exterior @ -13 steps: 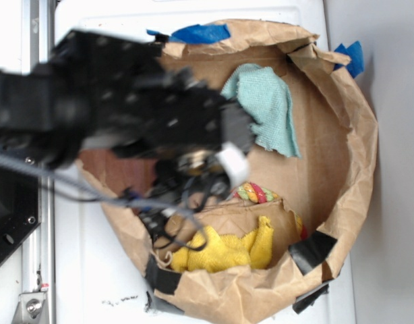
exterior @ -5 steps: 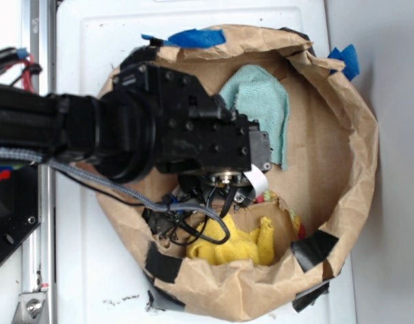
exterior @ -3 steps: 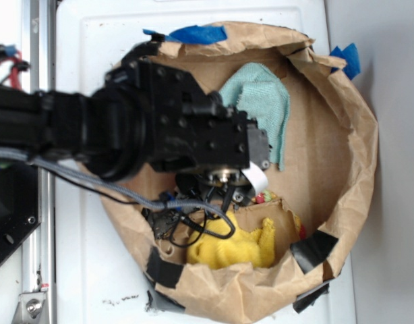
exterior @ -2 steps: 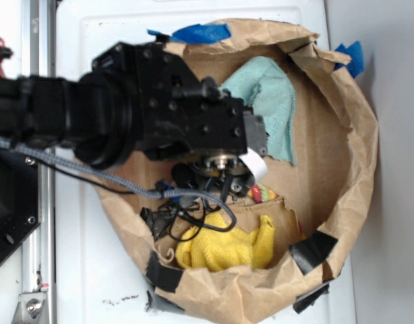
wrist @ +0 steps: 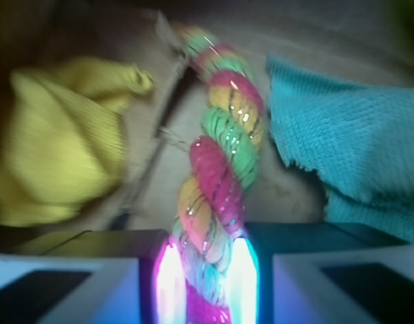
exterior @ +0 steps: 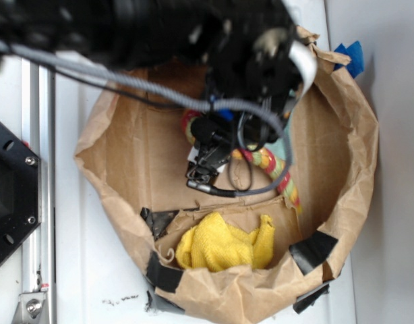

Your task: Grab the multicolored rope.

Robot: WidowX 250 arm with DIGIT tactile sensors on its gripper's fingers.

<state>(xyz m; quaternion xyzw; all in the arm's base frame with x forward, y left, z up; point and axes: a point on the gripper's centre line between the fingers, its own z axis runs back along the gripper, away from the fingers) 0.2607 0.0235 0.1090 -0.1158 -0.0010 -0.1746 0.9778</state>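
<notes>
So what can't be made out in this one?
- Fingers: in the exterior view the arm covers them; only the wrist view shows them shut on the rope.
- Rope: the exterior view shows pieces, the middle is behind arm and cables.
- Teal cloth: cut off by the wrist view's right edge; a sliver in the exterior view.
- Yellow cloth: blurred in the wrist view.
- Bag: top rim behind the arm.

White tabletop: one rolled-down brown paper bag, patched with black tape, is set upon it. A metal rail is mounted along its left edge.
</notes>
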